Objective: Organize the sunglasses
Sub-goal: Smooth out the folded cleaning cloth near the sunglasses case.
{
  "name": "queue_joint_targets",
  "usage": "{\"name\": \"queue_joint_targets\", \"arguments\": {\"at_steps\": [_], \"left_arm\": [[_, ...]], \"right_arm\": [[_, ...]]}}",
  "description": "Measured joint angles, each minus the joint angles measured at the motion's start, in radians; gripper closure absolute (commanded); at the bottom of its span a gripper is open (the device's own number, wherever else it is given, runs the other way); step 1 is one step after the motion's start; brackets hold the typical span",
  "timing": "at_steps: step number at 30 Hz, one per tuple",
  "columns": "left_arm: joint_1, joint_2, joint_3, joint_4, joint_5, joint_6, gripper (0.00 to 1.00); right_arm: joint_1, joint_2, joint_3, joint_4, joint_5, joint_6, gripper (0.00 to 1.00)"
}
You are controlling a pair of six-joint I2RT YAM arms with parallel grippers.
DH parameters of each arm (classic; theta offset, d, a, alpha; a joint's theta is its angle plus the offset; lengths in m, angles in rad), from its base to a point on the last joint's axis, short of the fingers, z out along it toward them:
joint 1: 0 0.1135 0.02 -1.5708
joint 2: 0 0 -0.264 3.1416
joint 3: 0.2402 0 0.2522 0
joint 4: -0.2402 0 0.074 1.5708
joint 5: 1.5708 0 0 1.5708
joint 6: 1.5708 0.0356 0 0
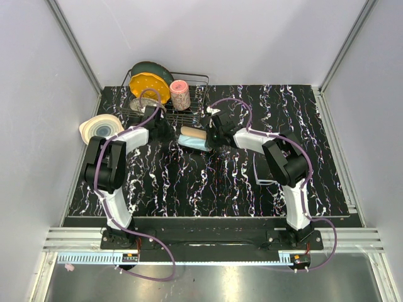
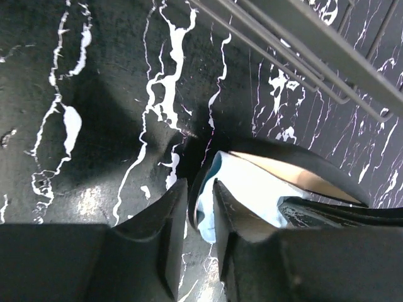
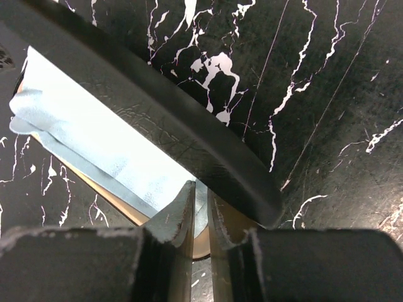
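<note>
Sunglasses: not discernible for certain in any view. A thin whitish outline [image 1: 266, 181] lies on the tabletop [image 1: 189, 189] at 4 o'clock from the glasses case, just beside the right arm, but it is too small to identify.

Black glasses case [image 1: 191, 133]: open at the centre of the marbled black tabletop. Its tan lining is exposed and a light-blue cloth [image 1: 195, 143] lies inside it.

Left pincer [image 2: 199, 185]: at the case's 9 o'clock end, fingers narrowly apart and closing on the black rim.

Right pincer [image 3: 201, 189]: at the 3 o'clock end, fingers almost pressed together, pinching the thin tan-lined edge beneath the curved black lid.

Wire dish rack [image 1: 196, 80]: at 12 o'clock from the case, holding a yellow plate [image 1: 149, 87] and a pink cup [image 1: 181, 94].

Cream bowl [image 1: 101, 128]: at 9 o'clock, at the tabletop's edge.
</note>
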Motion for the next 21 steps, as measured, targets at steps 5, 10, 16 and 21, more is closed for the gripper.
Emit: {"name": "queue_joint_targets", "arguments": {"at_steps": [5, 10, 16, 21], "left_arm": [[0.000, 0.033, 0.006, 0.000, 0.049, 0.005, 0.81], [0.000, 0.043, 0.006, -0.005, 0.076, 0.024, 0.83], [0.001, 0.043, -0.017, -0.003, 0.080, 0.042, 0.83], [0.000, 0.038, -0.041, 0.015, 0.072, 0.042, 0.83]], "right_arm": [[0.000, 0.000, 0.000, 0.004, 0.010, -0.034, 0.82], [0.000, 0.000, 0.000, 0.005, 0.017, -0.077, 0.82], [0.001, 0.000, 0.002, 0.010, 0.018, -0.114, 0.82], [0.000, -0.001, 0.008, 0.017, 0.027, -0.123, 0.82]]}}
